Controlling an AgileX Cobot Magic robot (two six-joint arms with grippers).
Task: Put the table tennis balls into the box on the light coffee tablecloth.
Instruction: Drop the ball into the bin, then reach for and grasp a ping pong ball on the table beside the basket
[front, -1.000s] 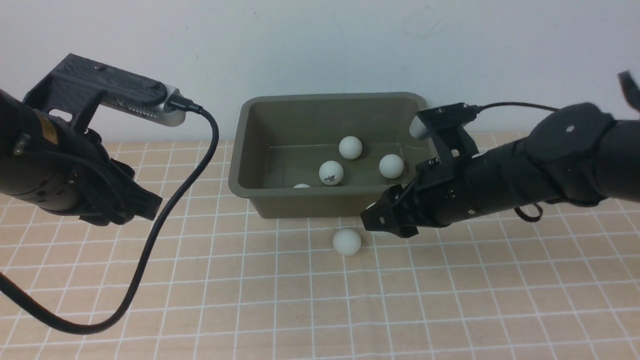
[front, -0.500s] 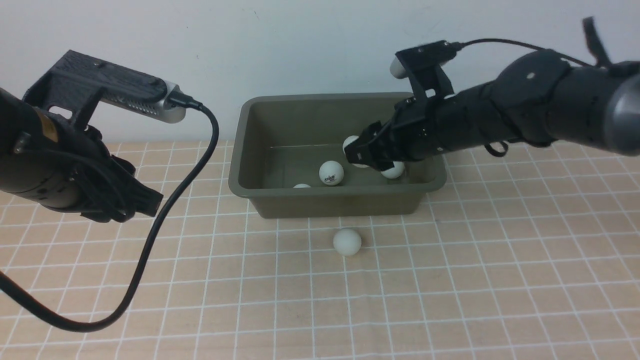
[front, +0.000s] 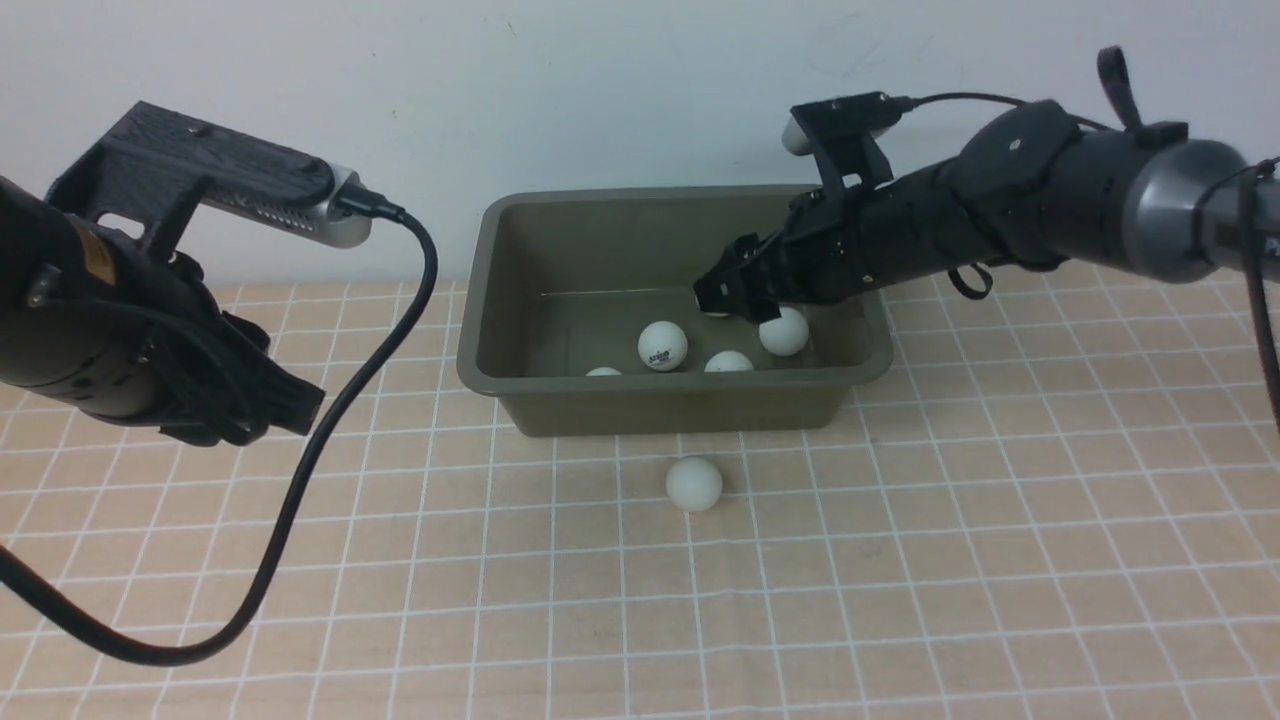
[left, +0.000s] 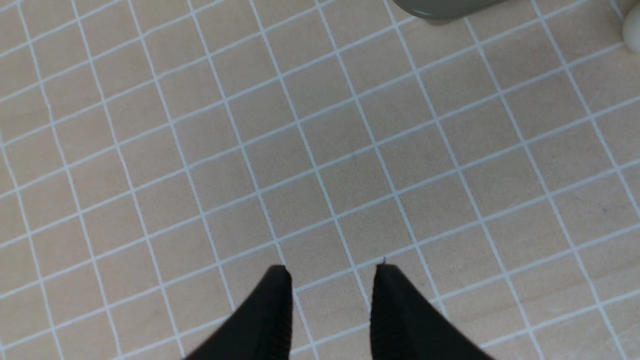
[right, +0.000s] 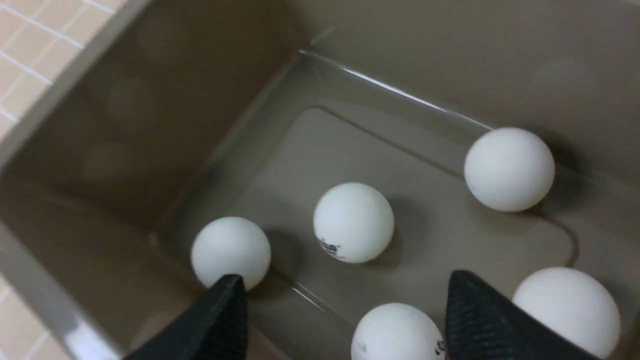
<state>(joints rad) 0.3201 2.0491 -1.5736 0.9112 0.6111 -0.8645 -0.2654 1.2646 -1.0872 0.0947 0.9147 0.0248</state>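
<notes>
Light coffee tablecloth (front: 900, 560) bears the box (front: 660, 405): five table tennis balls (right: 353, 221) inside, a sixth ball (front: 693, 484) just in front of it (right gripper (right: 345, 277) spread above them; left gripper (left: 332, 280) parted, empty).

My right gripper (right: 344, 277) black, my left gripper (left: 332, 269) black too, box (front: 480, 295) olive-green, table tennis balls (right: 509, 169) matte white, one bearing a small dark logo, tablecloth (front: 900, 560) peach-tan with a thin white grid.

I see matt white balls (right: 353, 222) in a smooth plastic box (right: 125, 100) with a faint sheen along its floor edge. The cloth (left: 320, 150) looks matt, and the right fingers (right: 480, 320) show a ribbed black surface.
</notes>
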